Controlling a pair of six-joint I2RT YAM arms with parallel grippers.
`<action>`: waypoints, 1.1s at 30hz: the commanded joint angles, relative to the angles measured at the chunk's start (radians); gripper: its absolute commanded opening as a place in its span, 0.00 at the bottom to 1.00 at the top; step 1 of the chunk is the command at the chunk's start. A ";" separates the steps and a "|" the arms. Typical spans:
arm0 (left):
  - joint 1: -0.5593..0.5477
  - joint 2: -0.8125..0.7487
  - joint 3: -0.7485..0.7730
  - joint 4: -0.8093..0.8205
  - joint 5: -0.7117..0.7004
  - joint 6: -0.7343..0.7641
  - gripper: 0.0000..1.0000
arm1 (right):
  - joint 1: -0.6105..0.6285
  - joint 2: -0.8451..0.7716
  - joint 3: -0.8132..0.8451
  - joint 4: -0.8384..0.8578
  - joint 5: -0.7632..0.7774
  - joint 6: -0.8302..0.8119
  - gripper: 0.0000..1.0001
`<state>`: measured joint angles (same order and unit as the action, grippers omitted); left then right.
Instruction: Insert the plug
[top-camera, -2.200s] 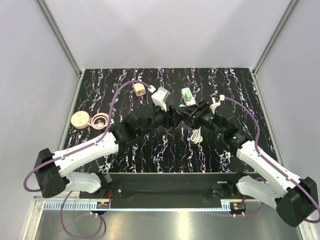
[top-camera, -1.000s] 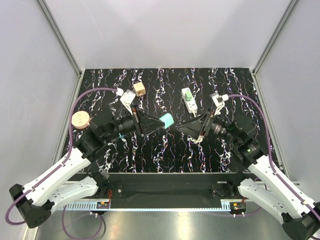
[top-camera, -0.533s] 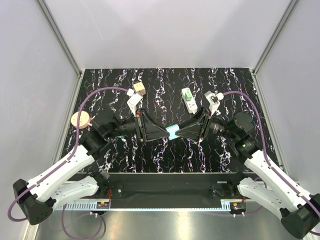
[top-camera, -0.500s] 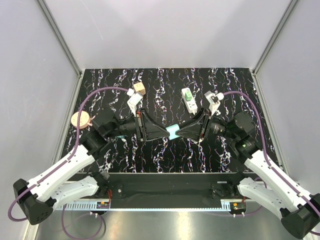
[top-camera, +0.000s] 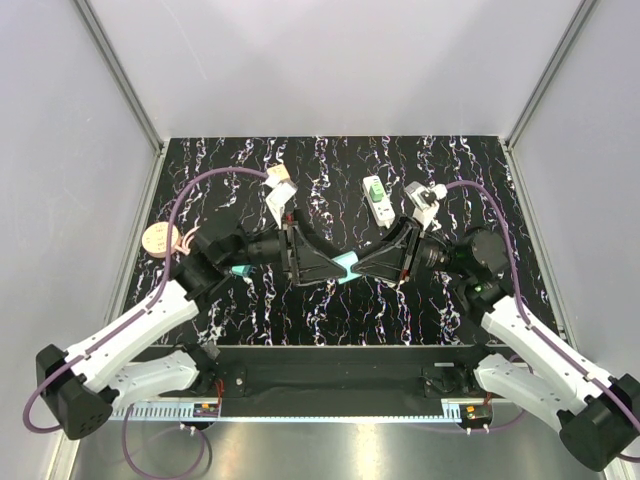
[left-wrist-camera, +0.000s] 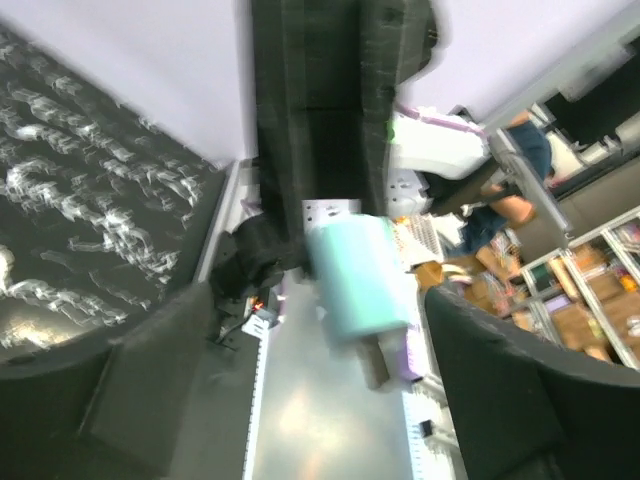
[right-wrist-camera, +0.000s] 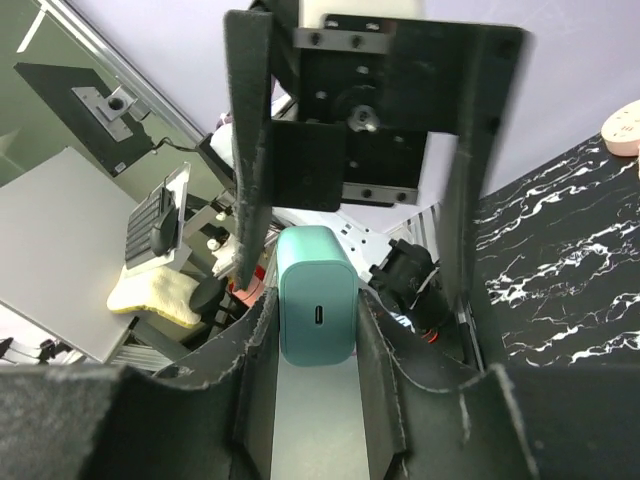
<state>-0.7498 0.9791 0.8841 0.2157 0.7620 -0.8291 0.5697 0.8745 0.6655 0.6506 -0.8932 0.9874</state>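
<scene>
Both arms meet mid-worktop, free room all round. My right gripper (right-wrist-camera: 317, 340) clamps the teal block (right-wrist-camera: 317, 300). My left gripper (top-camera: 325, 268) is spread wide around it, clear of it. Another plug (top-camera: 374, 188), a green one, sits on the strip (top-camera: 381, 210) near the far edge, right of centre; too small to tell if seated. Left-wrist view is blurred.

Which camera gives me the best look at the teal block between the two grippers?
The right wrist view. There the teal block is sharp and centred, its slotted face showing, clamped in the right gripper. The left wrist view shows it only as a blur. The top external view shows just a small sliver of it.
</scene>
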 joint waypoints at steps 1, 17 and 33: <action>0.010 0.020 0.068 -0.108 -0.038 0.077 0.99 | 0.006 -0.031 0.057 -0.051 -0.001 -0.036 0.00; 0.066 0.019 0.261 -0.666 -0.413 0.513 0.99 | -0.007 0.102 0.529 -1.212 0.846 -0.708 0.00; 0.067 0.086 0.211 -0.602 -0.986 0.677 0.99 | -0.132 0.765 0.936 -1.396 1.083 -0.983 0.00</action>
<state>-0.6849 1.0821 1.1076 -0.4400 -0.1356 -0.1978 0.4713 1.5658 1.5242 -0.7464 0.1570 0.0978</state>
